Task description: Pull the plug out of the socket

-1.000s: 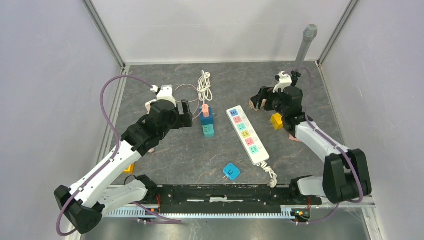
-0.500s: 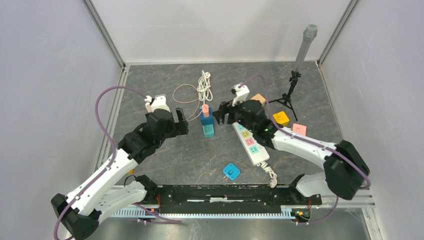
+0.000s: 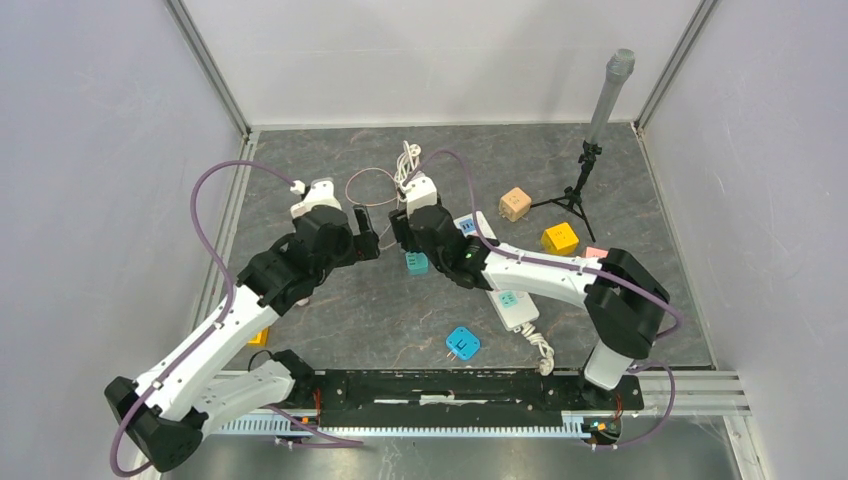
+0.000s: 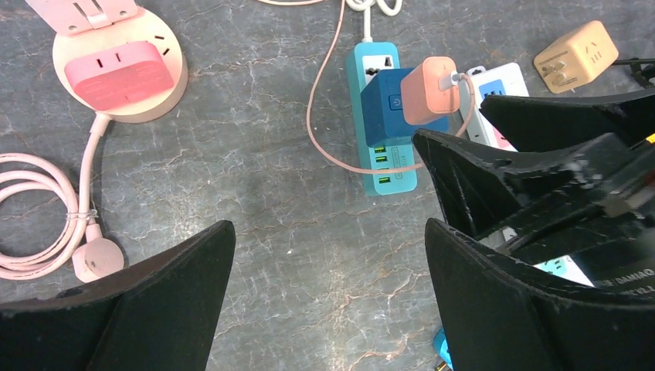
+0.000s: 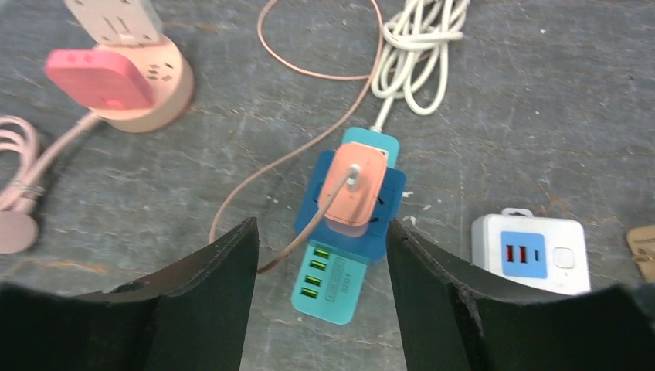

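Observation:
A peach plug with a thin pink cord sits in a dark blue adapter cube, which stands on a teal power strip. My right gripper is open and hovers just above this stack, a finger on either side, not touching. In the top view the right gripper hides the plug; only the teal strip's end shows. My left gripper is open and empty, just left of the stack. The left wrist view shows the plug ahead to the right of the left gripper.
A round pink socket with its coiled cord lies to the left. A white power strip lies right of the stack. A beige cube, a yellow cube, a blue adapter, a small tripod and a coiled white cable lie around.
My right arm has swung from the back right, across the white power strip, to above the teal strip and plug. My left arm has shifted only slightly.

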{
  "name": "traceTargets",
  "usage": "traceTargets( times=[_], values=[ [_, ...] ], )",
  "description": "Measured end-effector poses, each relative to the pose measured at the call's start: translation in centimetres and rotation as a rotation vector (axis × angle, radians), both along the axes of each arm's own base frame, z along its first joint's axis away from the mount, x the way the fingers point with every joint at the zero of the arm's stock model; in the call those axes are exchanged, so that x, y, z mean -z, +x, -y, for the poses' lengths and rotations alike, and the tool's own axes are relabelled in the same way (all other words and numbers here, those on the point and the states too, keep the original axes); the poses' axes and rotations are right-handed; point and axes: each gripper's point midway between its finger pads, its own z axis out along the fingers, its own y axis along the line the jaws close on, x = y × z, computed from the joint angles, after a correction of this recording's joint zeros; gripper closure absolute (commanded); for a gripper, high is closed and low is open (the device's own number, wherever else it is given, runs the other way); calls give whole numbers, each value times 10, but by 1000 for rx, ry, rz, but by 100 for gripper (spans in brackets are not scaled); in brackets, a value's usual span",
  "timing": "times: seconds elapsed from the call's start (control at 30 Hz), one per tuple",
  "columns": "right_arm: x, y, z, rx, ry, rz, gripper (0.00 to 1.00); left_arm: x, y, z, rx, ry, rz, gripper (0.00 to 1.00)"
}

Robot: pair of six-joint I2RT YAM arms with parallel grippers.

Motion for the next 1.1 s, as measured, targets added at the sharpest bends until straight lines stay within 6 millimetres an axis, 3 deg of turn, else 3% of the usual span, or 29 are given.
traceTargets(
  times=[0.1,0.27,0.47,0.63,0.8,1.1],
  values=[
    [13,5,5,29,-64,-1,32,5,1,2,3,9,-17,1],
    [20,14,-1,42,-103,4,44,14,7,7,10,16,-54,3],
    [25,27,-11,62,-124,5,53,25,18,12,14,8,-114,5],
    [30,34,-2,98,-133,-10,55,43,29,4,-21,3,-184,5],
    [31,44,6,115,-121,-23,75,48,33,-3,-44,-6,-204,6],
    [32,37,18,48,-144,-12,81,47,39,22,12,-119,-220,10]
  ],
)
